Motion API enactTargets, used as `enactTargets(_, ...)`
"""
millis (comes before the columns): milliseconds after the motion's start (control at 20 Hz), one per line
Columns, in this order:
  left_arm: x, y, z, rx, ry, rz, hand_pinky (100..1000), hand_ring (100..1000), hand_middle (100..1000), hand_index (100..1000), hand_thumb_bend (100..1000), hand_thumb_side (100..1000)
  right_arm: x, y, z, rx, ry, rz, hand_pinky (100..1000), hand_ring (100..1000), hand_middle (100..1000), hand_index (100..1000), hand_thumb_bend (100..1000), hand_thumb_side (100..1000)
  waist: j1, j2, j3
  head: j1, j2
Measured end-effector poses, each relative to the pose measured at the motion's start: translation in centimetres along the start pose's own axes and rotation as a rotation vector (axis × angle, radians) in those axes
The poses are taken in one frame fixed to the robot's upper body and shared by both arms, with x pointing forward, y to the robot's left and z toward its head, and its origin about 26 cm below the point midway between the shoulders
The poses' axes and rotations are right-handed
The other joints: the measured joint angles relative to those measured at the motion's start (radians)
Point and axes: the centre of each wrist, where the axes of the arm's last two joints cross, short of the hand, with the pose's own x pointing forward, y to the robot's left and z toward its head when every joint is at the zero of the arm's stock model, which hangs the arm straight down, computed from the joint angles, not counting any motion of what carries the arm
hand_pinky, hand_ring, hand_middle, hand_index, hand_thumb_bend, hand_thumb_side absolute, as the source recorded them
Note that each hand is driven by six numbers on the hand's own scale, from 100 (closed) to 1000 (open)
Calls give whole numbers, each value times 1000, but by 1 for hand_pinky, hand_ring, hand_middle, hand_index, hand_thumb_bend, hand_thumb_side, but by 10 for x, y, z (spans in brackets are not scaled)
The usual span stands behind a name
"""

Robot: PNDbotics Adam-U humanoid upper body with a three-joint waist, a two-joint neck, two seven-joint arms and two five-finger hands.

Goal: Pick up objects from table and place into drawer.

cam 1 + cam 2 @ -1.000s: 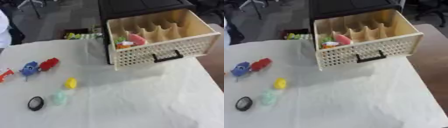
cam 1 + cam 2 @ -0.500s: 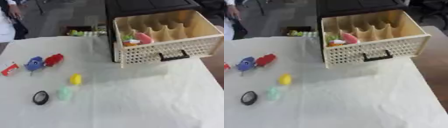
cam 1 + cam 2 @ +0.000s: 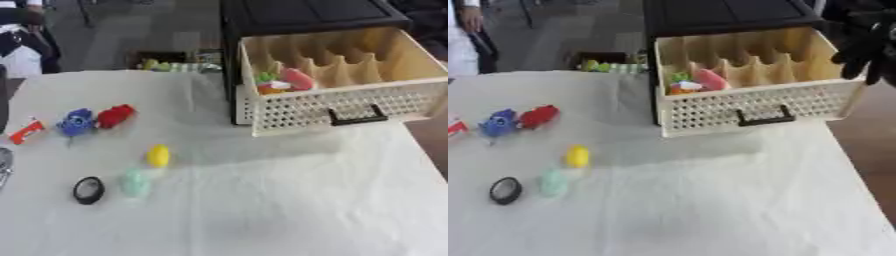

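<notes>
Already my drawer [image 3: 350,107] stands pulled open, so its dividers can take things; a few colourful pieces sit in one left compartment. My right hand [image 3: 866,40] hangs beside its right corner, fingers drooping relaxed, holding nothing. Waiting on the cloth to the left are a yellow piece [image 3: 158,155], a red toy [image 3: 115,115] and a blue toy [image 3: 76,122].

The right hand [image 3: 866,47] showed only in the right eye view, at the upper right, beyond the table's far right corner. It was black and hung with its fingers [image 3: 852,64] pointing downward, relaxed and slightly spread, gripping nothing. Its wrist and arm ran out of the picture at the right edge. The left hand could be made out only in part, at the left edge of the left eye view.
</notes>
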Motion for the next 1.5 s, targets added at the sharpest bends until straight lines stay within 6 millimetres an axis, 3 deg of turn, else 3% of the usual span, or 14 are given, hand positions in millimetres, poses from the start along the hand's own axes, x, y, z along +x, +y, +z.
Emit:
enactTargets(550, -11, -8, 23, 11, 73, 59, 444, 625, 659, 853, 100, 875, -6, 20, 2, 305, -12, -102, 502, 655, 633, 838, 100, 906, -3, 0, 1, 4, -1)
enactTargets(850, -12, -11, 26, 7, 91, 72, 446, 623, 655, 852, 100, 894, -8, 35, 0, 438, 17, -189, 517, 669, 658, 880, 100, 931, -5, 0, 6, -1, -2)
enactTargets(1500, -15, -22, 33, 5, 153, 115, 444, 621, 652, 846, 100, 926, 5, 40, -41, 548, 56, -277, 510, 660, 646, 902, 100, 957, -5, 11, 32, -28, -1)
